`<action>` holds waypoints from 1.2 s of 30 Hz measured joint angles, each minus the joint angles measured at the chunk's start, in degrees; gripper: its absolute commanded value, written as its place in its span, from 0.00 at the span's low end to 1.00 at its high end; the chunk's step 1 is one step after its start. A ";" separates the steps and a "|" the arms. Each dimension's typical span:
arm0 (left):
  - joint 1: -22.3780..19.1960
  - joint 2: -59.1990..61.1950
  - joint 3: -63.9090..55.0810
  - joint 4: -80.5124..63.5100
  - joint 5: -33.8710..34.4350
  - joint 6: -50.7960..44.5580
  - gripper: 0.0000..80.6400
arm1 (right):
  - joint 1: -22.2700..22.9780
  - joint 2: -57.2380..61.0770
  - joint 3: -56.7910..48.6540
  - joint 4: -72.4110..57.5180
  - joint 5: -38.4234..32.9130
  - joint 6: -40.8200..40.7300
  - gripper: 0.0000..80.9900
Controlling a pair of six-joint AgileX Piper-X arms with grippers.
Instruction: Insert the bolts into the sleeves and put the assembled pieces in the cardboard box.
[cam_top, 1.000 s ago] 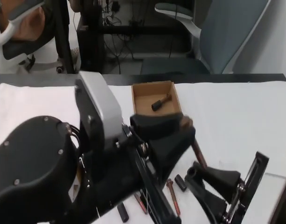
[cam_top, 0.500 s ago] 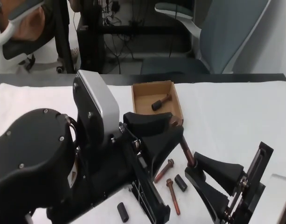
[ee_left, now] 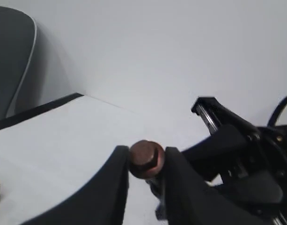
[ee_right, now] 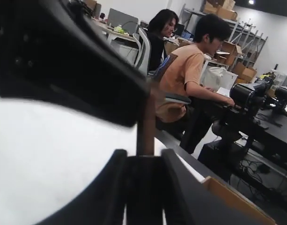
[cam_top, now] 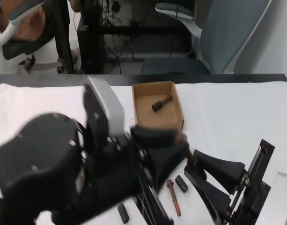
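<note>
Copper-brown hex-headed bolt sits pinched by its head in the left gripper, whose two black fingers are drawn in narrow around it, on the near side of the open brown cardboard box. Its shank runs to the short black tubular sleeve, which the right gripper clamps between its fingers, also nearer than the box and a little to its right. The shank looks to me to be at the sleeve's mouth or partly in; how deep, I cannot tell.

To do this well I would keep shank and bore in one line, push along that line only, and let the right fingers hold firm so the sleeve does not twist.

Inside the box lies one assembled piece. On the white covered bench, nearer than the box, lie a loose bolt, a loose black sleeve just beside it, and a second black sleeve further left. These spares lie close under the two grippers, so a dropped piece could scatter them, and the left arm's bulk crowds the way to the box.
</note>
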 measured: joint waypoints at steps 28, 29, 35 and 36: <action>4.99 -16.09 0.11 23.61 -7.75 5.82 0.87 | -20.02 23.13 -25.01 24.39 -1.43 15.92 0.01; 4.99 -16.15 0.17 25.06 -7.95 5.82 0.87 | -21.58 26.57 -28.45 26.02 -2.55 15.92 0.01; 4.99 -15.43 1.02 28.71 -13.34 3.94 0.86 | -26.89 46.06 -45.84 34.74 -7.89 16.17 0.01; 4.99 -14.62 1.05 28.92 -15.07 2.98 0.86 | -27.39 49.06 -49.05 36.99 -8.20 16.17 0.01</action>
